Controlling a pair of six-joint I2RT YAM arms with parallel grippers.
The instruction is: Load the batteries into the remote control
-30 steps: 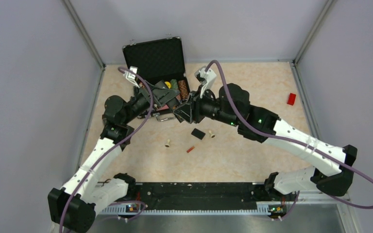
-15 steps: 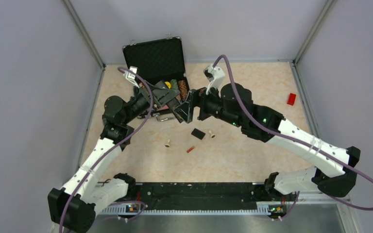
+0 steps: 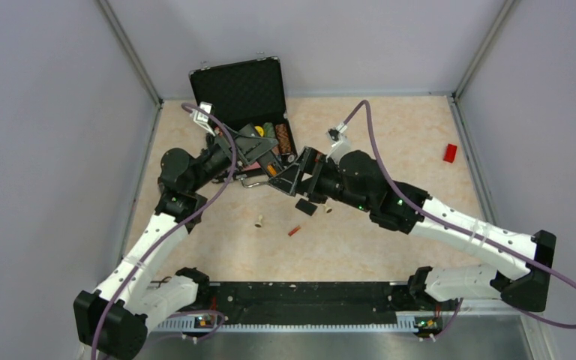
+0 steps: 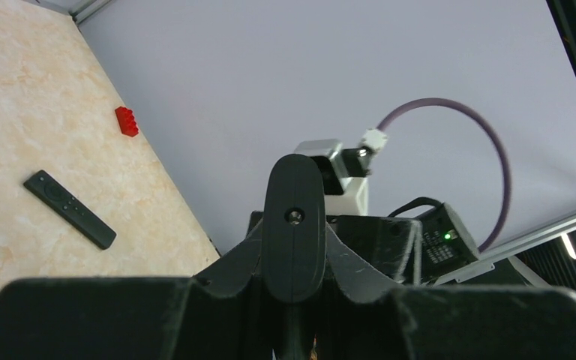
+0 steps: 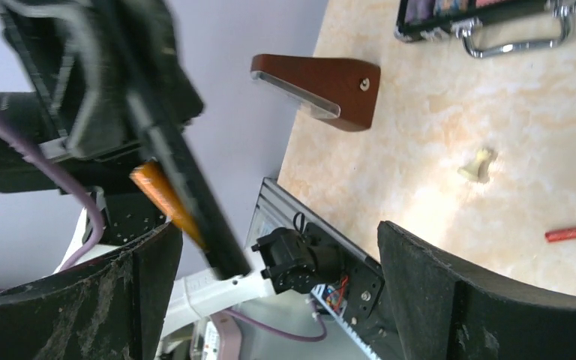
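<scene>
The left hand [image 3: 261,159] hangs over the front edge of the open black foam-lined case [image 3: 238,94]. It is closed on one end of the remote control [image 5: 189,180], a slim black rectangular bar held clear of the pale marbled surface [image 3: 375,135]. The grip is blurred in the right wrist view, so I judge the hold from the bar hanging in the air with nothing else touching it. An orange cylinder [image 5: 166,199] lies lengthwise along the bar's exposed side, and I take it to be one battery already seated. The right hand [image 3: 286,171] sits just in front of the case, facing the bar. Its padded fingers [image 5: 487,300] are spread wide with nothing between them.

The loose battery [image 3: 294,230], a tiny red-orange cylinder with a paler tip, lies on the surface in front of the case, toward the arm bases. The small flat black back cover [image 3: 306,207] lies between it and the case.

The coming move likely turns on this loose battery. It lies below the right hand and on its base side, and the right hand is clearly nearer to it than the left, which is occupied. From above, its long axis runs on a slant. In the right wrist view it shows low beside one finger, not between the two. The hand would therefore have to swing over it and turn to close across its short width.

A second black bar with pale buttons [image 4: 69,208] lies far to the right of the case, near a red toy brick [image 4: 127,121]. I judge it is not the one being loaded.
</scene>
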